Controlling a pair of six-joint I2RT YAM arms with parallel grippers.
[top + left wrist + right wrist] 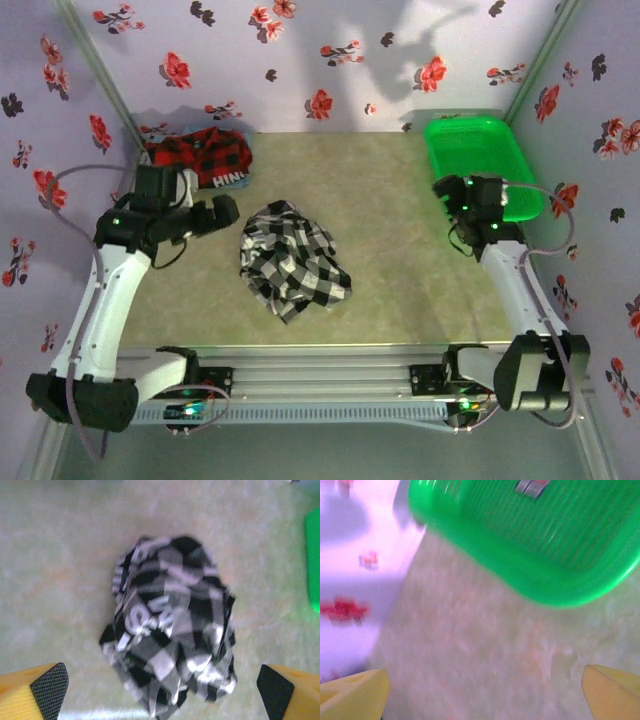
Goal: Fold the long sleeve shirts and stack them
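left gripper [226, 212] and right gripper [452, 190] both have their jaws spread wide, with nothing between them. we get little detail from the wrist views: both are blurred, and each cuts off its yellow fingers [47, 695] at the bottom corners. the red-and-black plaid shirt [200, 150] is partly hidden behind the left arm's wrist, and we make out just a few letters of its white lettering at its right edge. the green basket [482, 160] runs out of frame in the right wrist view, and a small label inside it is too smeared to read. we cannot pick out the collar of the black-and-white checked shirt [292, 262], nor where its sleeves run

that checked shirt lies unfolded in a crumpled heap near the middle of the table [400, 290]. the plaid shirt sits folded in the far left corner against the flowered wall [330, 60], well apart from the checked one. the basket stands in the far right corner

the left arm rises from its base and bends inward, its gripper near the checked shirt's left side and aimed at it. the right arm stretches forward along the right side, its gripper over bare table just beside the basket's near left edge
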